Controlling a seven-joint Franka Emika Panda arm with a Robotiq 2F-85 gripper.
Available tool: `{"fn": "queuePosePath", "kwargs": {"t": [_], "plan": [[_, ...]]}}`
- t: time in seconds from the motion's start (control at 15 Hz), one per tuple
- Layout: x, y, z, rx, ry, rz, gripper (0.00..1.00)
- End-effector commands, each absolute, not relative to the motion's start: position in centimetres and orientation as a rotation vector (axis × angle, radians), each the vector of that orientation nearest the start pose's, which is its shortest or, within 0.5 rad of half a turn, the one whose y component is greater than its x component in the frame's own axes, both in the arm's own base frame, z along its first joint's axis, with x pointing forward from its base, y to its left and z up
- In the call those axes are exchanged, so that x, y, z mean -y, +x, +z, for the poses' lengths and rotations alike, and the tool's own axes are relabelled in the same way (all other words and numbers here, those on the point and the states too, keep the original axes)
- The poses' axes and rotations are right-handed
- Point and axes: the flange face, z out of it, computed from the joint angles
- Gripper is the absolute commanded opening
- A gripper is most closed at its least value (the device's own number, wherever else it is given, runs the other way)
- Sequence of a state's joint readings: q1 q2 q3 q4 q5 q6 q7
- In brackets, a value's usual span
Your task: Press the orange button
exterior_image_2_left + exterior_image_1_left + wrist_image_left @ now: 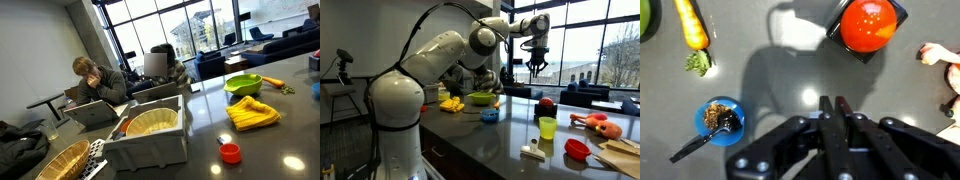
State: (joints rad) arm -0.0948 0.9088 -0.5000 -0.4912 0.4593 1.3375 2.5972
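The orange button (869, 24) is a round red-orange dome on a dark square base, at the top right of the wrist view. In an exterior view it (546, 104) sits on the dark counter behind the yellow-green cup (547, 127). My gripper (835, 103) is slightly open and empty, its two fingers moving apart. It hangs well above the counter (535, 66), a little to the side of the button and not touching it.
A carrot (692, 25) and a blue bowl with a spoon (718, 117) lie on the counter. A red bowl (577, 149), an orange toy (600, 124), a green bowl (480, 98) and a white bin (150, 135) stand around. People sit behind.
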Motion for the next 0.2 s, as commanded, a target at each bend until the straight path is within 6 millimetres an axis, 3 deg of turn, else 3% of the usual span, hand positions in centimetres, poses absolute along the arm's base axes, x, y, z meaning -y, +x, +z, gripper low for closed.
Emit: {"fn": "queuePosePath", "kwargs": {"t": [0.0, 0.13], "plan": [[17.49, 72.05, 52.3, -3.106, -0.356, 0.101, 0.18], [17.58, 72.03, 52.28, -3.106, -0.354, 0.101, 0.32]]}}
